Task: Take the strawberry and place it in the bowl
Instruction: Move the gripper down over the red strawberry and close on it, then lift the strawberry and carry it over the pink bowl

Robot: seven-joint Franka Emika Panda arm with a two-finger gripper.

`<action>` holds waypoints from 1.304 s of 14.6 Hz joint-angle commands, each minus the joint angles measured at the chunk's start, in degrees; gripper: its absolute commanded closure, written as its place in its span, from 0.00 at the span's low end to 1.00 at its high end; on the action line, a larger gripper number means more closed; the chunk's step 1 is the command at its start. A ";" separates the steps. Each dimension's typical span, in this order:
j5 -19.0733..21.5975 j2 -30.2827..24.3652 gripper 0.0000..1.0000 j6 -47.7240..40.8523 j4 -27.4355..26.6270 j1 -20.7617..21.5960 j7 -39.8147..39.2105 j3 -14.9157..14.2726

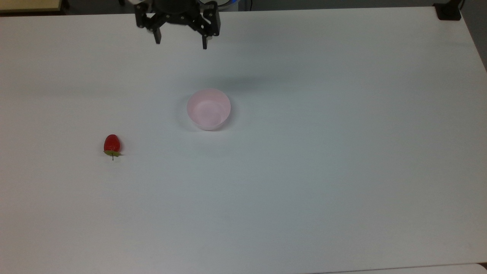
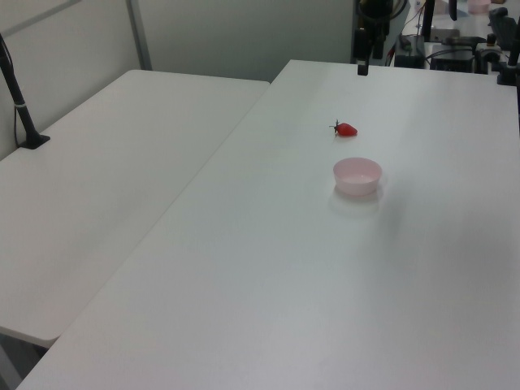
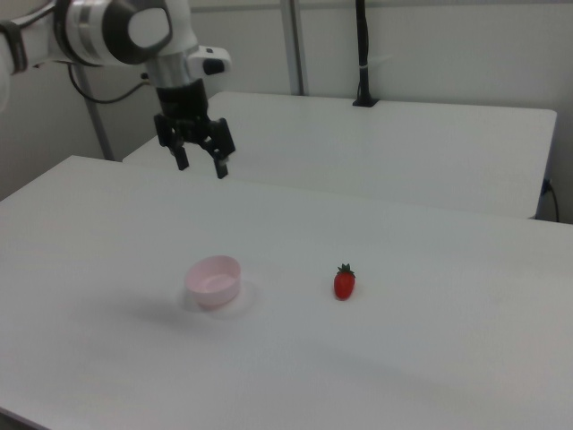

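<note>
Currently my gripper (image 1: 180, 42) high, fingers spread, empty; strawberry (image 1: 112, 143) lying well apart from bowl (image 1: 208, 109), leaving approach room.

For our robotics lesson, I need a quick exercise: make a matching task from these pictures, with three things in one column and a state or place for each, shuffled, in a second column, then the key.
Column 1
1. strawberry
2. bowl
3. hand

Column 2
A. pale pink, nothing inside it
B. open, raised above the table, holding nothing
C. red, lying on the table apart from the bowl

Pairs: 1-C, 2-A, 3-B
</note>
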 commanded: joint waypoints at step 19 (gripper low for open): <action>-0.24 27.89 0.42 37.74 -0.54 -15.77 -17.52 0.29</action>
